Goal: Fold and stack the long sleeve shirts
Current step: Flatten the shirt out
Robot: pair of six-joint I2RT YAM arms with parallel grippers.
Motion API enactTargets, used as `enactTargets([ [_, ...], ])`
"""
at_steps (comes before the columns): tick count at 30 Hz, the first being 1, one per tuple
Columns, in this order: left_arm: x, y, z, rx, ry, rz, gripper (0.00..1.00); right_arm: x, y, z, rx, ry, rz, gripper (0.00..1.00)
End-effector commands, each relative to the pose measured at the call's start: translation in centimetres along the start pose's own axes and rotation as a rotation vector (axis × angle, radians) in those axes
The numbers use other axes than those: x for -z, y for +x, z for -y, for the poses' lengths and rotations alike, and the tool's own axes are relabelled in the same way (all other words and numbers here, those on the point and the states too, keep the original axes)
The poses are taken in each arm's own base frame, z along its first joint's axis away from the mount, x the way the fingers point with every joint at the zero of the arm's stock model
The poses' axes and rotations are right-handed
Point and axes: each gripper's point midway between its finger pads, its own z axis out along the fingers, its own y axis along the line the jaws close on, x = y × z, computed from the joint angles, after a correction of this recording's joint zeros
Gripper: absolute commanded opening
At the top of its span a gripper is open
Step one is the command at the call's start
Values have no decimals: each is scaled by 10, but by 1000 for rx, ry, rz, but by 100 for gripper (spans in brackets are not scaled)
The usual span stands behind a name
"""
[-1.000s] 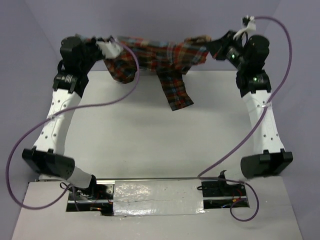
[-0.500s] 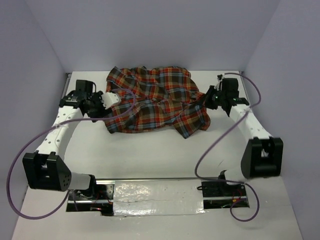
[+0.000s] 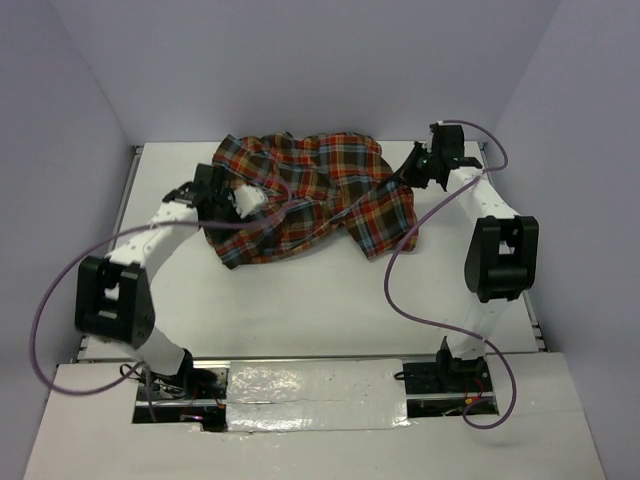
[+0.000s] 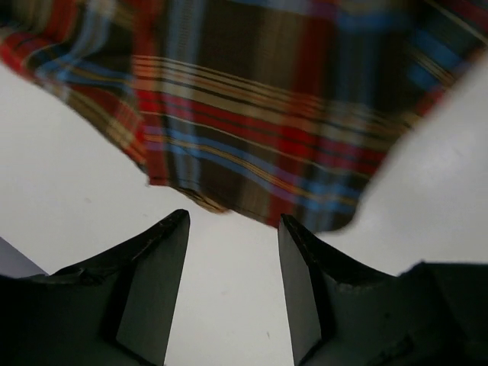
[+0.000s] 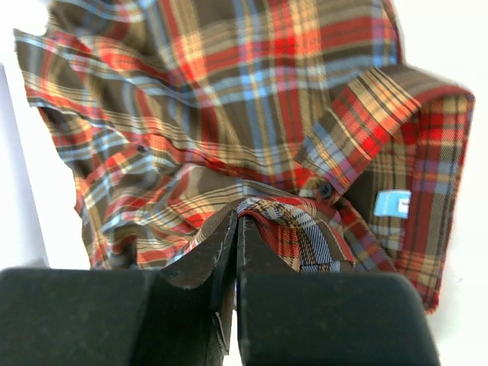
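Lying crumpled on the bench (image 3: 300,310) after hanging aloft, plaid shirt (image 3: 310,195); left tool (image 4: 232,223) parted and clear, right tool (image 5: 236,225) pinching a fold; flattening due next

Soft, even light from above fills the overhead view. The white bench (image 3: 300,290) is bright, shadows on it are faint, and the glossy strip (image 3: 310,385) along its near edge glares. The plaid shirt (image 4: 267,114) blurs beyond the left gripper (image 4: 232,221), and the right wrist view washes the bench out to plain white.

top: overhead, far | wrists: close, low | shared: shirt (image 3: 300,195)
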Motion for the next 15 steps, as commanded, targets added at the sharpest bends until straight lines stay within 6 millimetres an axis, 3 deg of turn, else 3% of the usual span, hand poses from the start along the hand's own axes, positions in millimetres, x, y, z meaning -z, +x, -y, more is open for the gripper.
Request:
enactTargets([
  [1,-12,-13,-56,361,-109,26,63,4,-3,5,-8,22,20,7],
  [2,-15,-18,-70,413,-147,47,64,5,-2,6,7,26,20,9],
  [4,-26,-30,-91,513,-183,60,66,8,-2,6,28,31,17,27],
  [5,-31,-27,-99,544,-216,36,67,10,-3,7,65,32,16,38],
  [6,-49,-18,-101,574,-212,-18,67,15,-4,5,84,39,8,55],
  [7,-49,-15,-119,584,-268,-44,67,19,-6,7,105,57,10,60],
  [9,-65,12,-127,610,-285,-144,67,37,-10,15,164,131,32,73],
  [11,-68,26,-134,597,-314,-183,67,56,-18,33,158,178,64,78],
  [13,-75,33,-126,512,-289,-194,67,77,-4,44,146,184,64,79],
  [14,-77,31,-120,491,-262,-184,66,77,20,58,127,200,13,79],
  [15,-74,33,-113,461,-232,-193,65,88,27,57,131,194,22,79],
])
